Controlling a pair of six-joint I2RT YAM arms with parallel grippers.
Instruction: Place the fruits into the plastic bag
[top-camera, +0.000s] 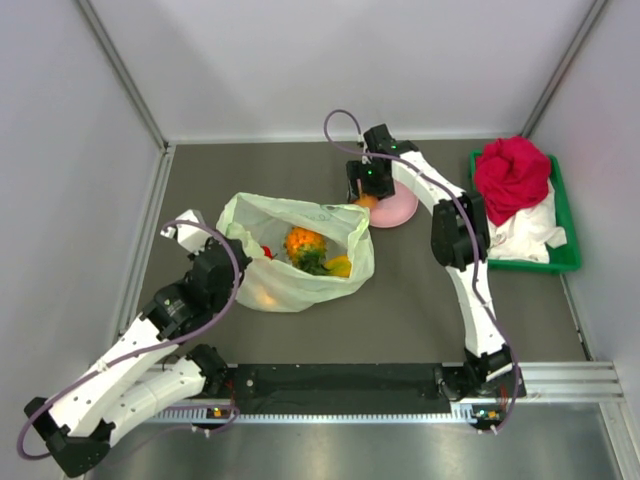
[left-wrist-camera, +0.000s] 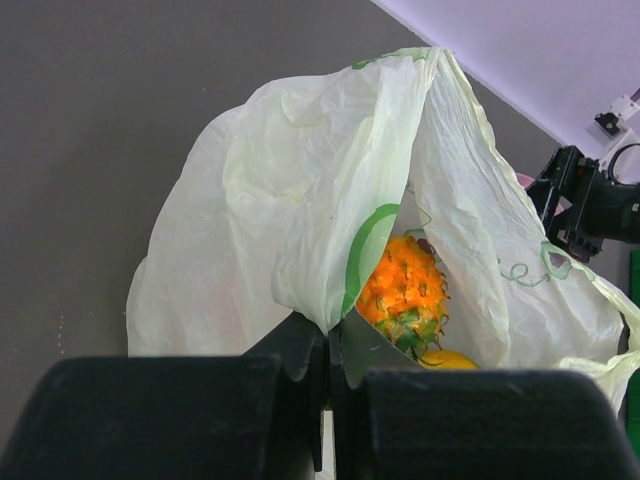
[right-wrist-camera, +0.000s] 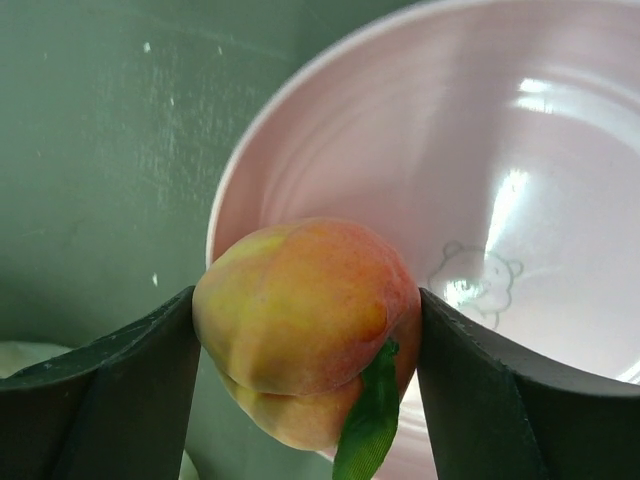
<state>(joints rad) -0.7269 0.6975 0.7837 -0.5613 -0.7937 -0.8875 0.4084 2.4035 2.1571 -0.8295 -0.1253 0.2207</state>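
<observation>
The pale-green plastic bag (top-camera: 295, 250) lies open on the table. Inside it are a small orange pineapple (top-camera: 305, 243), a yellow mango-like fruit (top-camera: 339, 266) and a red fruit (top-camera: 266, 252). My left gripper (top-camera: 240, 252) is shut on the bag's near-left rim (left-wrist-camera: 335, 320) and holds it up; the pineapple (left-wrist-camera: 403, 290) shows through the opening. My right gripper (top-camera: 367, 196) is shut on an orange-yellow peach-like fruit (right-wrist-camera: 305, 325) with a green leaf, over the left rim of the pink plate (right-wrist-camera: 480, 200).
The round pink plate (top-camera: 400, 210) sits just right of the bag. A green tray (top-camera: 560, 255) at the far right holds a red cloth bundle (top-camera: 512, 175) and white cloth. Grey walls enclose the table.
</observation>
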